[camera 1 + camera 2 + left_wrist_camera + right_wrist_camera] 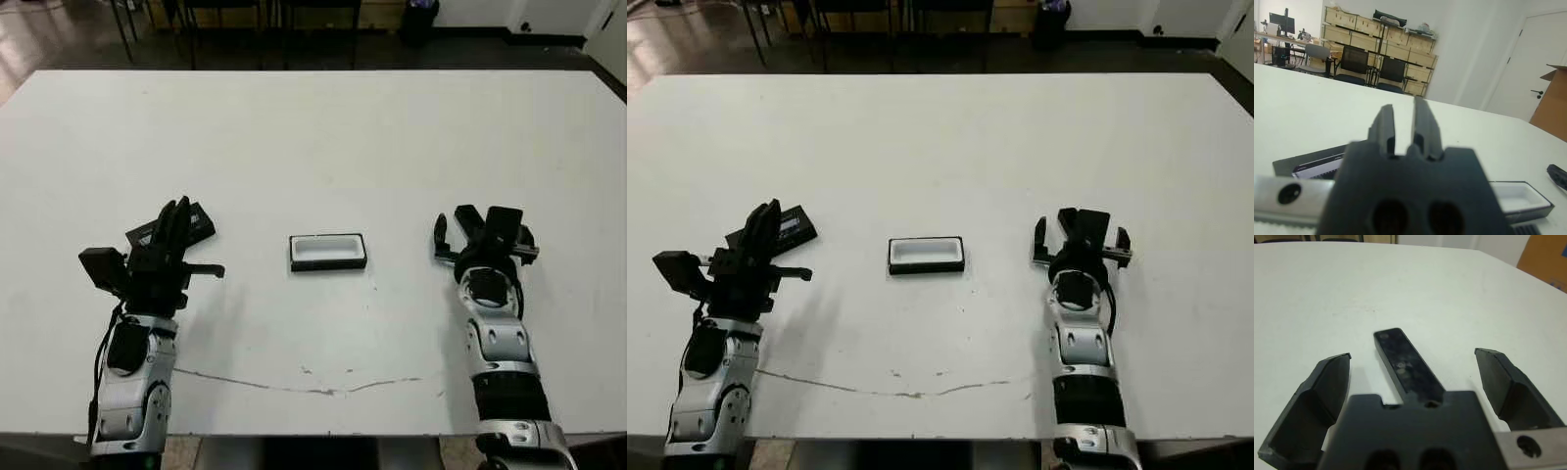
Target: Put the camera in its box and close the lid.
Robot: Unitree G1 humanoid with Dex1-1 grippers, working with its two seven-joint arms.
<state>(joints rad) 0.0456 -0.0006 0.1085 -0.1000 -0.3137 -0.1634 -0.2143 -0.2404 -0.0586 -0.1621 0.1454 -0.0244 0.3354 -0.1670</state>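
The camera (1408, 364) lies flat on the white table (313, 137) directly between the spread fingers of the right gripper (1413, 382), its long body running out ahead of the gripper aslant to the line of the fingers, far end toward the left, with clear table on either side of it, so nothing is held yet. The likeliest trouble, as I judge it, is that the slim camera sits so low that the fingers close above it or nudge it askew; a skewed grip would then make it catch on the rim of the box (328, 252) rather than drop into the white lining. The box stands open, well off to the right gripper's inner side, about midway between the two arms. The left gripper (1403, 122) has its fingers drawn nearly together on nothing, and the lid (201, 223) lies just beyond and beside them, partly hidden; a careless sweep there could push it away.
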